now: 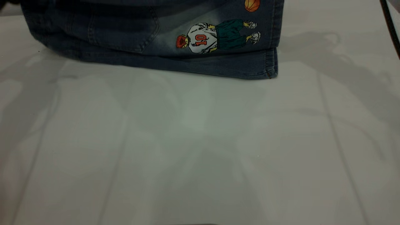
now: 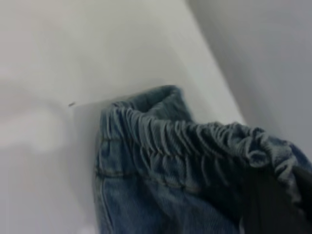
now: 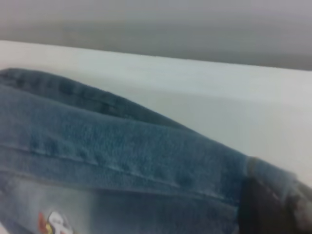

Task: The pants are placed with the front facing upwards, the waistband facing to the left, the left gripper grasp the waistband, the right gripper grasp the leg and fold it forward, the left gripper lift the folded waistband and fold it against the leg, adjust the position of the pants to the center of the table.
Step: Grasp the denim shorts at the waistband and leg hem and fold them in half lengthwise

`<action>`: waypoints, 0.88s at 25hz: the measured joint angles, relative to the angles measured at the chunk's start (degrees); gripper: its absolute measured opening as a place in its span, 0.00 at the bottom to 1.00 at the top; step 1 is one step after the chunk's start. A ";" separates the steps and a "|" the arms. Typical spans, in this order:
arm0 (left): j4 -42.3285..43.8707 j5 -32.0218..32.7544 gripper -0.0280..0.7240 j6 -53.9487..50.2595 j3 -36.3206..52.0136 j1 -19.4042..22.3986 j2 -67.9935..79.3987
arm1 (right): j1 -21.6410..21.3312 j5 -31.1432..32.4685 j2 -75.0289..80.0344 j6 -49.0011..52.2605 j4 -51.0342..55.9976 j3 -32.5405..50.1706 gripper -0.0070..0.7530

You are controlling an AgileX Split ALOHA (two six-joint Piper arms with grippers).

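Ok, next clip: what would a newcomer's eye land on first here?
Probably the cartoon basketball player in a number 10 shirt, printed on the blue denim pants at the far edge of the white table, with an orange ball beside him. Next, in the left wrist view, the gathered elastic waistband is lifted off the table, a dark shape at its edge.
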 joint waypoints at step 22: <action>38.67 -23.92 0.44 -11.89 -0.49 -0.51 9.81 | -0.05 0.00 5.52 -16.04 13.42 -1.16 0.44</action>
